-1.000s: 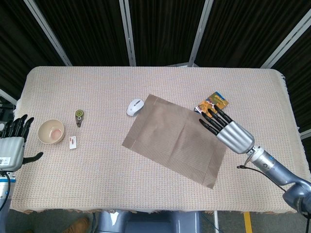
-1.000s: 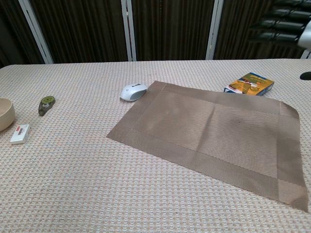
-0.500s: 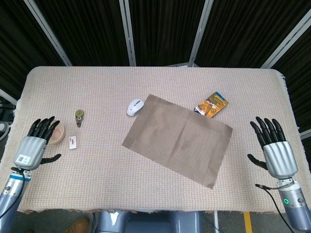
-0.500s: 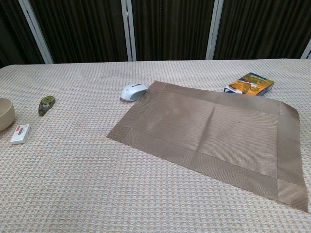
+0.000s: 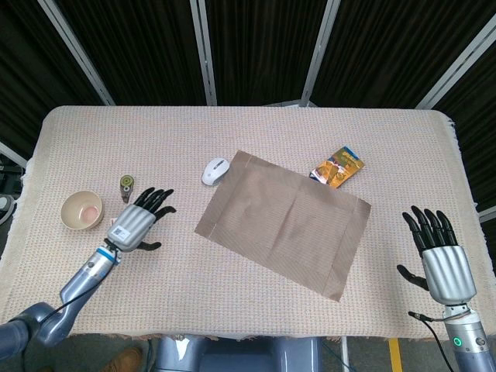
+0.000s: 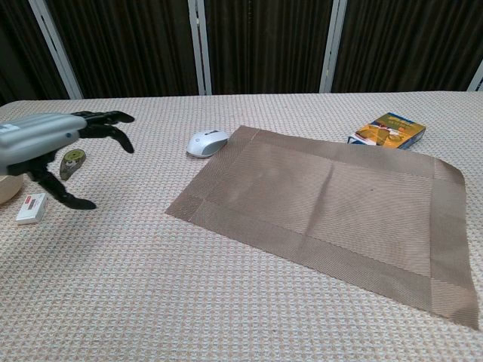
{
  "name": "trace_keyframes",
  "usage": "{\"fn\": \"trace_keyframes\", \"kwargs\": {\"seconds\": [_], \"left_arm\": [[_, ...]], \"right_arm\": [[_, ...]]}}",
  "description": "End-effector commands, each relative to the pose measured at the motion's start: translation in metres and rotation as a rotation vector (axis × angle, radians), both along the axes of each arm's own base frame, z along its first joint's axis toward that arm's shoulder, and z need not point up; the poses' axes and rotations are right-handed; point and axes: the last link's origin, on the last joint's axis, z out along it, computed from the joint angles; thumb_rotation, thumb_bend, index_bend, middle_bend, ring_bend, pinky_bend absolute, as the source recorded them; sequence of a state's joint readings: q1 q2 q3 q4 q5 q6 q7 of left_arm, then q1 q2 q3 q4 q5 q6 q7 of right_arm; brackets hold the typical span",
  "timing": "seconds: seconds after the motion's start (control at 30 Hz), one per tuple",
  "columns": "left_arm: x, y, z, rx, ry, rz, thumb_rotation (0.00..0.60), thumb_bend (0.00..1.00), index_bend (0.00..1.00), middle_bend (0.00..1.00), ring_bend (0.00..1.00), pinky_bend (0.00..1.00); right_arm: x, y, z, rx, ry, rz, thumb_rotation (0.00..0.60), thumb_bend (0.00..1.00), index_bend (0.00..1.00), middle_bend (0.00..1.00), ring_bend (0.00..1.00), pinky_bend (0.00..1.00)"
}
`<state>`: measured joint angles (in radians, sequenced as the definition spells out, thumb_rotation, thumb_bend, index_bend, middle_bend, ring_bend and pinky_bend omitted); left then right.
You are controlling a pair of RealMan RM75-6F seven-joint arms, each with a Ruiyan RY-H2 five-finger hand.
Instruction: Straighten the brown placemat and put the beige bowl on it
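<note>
the placemat [image 5: 283,221] lies flat but skewed on the desk [image 5: 248,132], its long edges running down toward the right instead of square with the desk's edge. its top left corner sits just beside a white mouse [image 5: 215,170], and its upper edge comes right up to a small orange box [image 5: 338,167]; whether they touch cannot be told. bare cloth lies open below the placemat and to its left.

the bowl [image 5: 81,209] stands upright near the left edge, well apart from the placemat. near it lie a green tape roller [image 5: 126,187] and a small white eraser [image 6: 32,208], which the left hand covers in the head view.

the left hand [image 5: 138,223] hovers between the bowl and the placemat, palm down, fingers [image 6: 106,121] spread and bent a little, holding nothing; in the chest view it hangs above the roller and eraser without plainly touching either. the right hand [image 5: 440,256] is over the desk near its right edge, fingers straight and apart, empty, well clear of the placemat's lower right corner.
</note>
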<state>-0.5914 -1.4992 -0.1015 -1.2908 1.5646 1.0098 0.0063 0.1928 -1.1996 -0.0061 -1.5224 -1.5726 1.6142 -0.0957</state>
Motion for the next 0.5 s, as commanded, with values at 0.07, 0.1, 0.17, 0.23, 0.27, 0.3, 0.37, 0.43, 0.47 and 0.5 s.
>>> {"fn": "trace_keyframes", "kwargs": {"seconds": [0.07,0.1,0.17,0.23,0.27,0.3,0.37,0.43,0.47,0.5], "left_arm": [[0.020,0.025,-0.035,-0.026,0.048,-0.020,0.600,0.17,0.29,0.00,0.00,0.00],[0.022,0.028,-0.041,-0.031,0.057,-0.026,0.600,0.18,0.29,0.00,0.00,0.00],[0.026,0.031,-0.050,-0.039,0.059,-0.030,0.600,0.20,0.30,0.00,0.00,0.00],[0.031,0.033,-0.059,-0.055,0.055,-0.035,0.600,0.20,0.30,0.00,0.00,0.00],[0.031,0.034,-0.062,-0.057,0.055,-0.039,0.600,0.20,0.30,0.00,0.00,0.00],[0.032,0.035,-0.064,-0.059,0.056,-0.042,0.600,0.20,0.30,0.00,0.00,0.00],[0.033,0.036,-0.067,-0.061,0.057,-0.048,0.600,0.20,0.30,0.00,0.00,0.00],[0.034,0.038,-0.067,-0.055,0.066,-0.061,0.600,0.21,0.30,0.00,0.00,0.00],[0.034,0.039,-0.068,-0.053,0.068,-0.063,0.600,0.21,0.30,0.00,0.00,0.00],[0.034,0.039,-0.068,-0.052,0.068,-0.062,0.600,0.20,0.30,0.00,0.00,0.00]], "right_arm": [[-0.003,-0.003,-0.001,0.002,0.001,-0.016,0.600,0.00,0.00,0.00,0.00,0.00],[-0.004,-0.004,-0.002,0.005,-0.003,-0.019,0.600,0.00,0.00,0.00,0.00,0.00],[-0.005,-0.005,-0.002,0.008,-0.007,-0.022,0.600,0.00,0.00,0.00,0.00,0.00],[-0.006,-0.006,-0.001,0.003,-0.007,-0.027,0.600,0.00,0.00,0.00,0.00,0.00],[-0.007,-0.006,-0.001,0.001,-0.008,-0.028,0.600,0.00,0.00,0.00,0.00,0.00],[-0.007,-0.006,0.000,-0.001,-0.010,-0.029,0.600,0.00,0.00,0.00,0.00,0.00],[-0.008,-0.007,0.000,-0.005,-0.011,-0.031,0.600,0.00,0.00,0.00,0.00,0.00],[-0.009,-0.007,0.001,-0.009,-0.014,-0.036,0.600,0.00,0.00,0.00,0.00,0.00],[-0.009,-0.007,0.001,-0.010,-0.014,-0.037,0.600,0.00,0.00,0.00,0.00,0.00],[-0.010,-0.008,0.001,-0.011,-0.013,-0.038,0.600,0.00,0.00,0.00,0.00,0.00]]}}
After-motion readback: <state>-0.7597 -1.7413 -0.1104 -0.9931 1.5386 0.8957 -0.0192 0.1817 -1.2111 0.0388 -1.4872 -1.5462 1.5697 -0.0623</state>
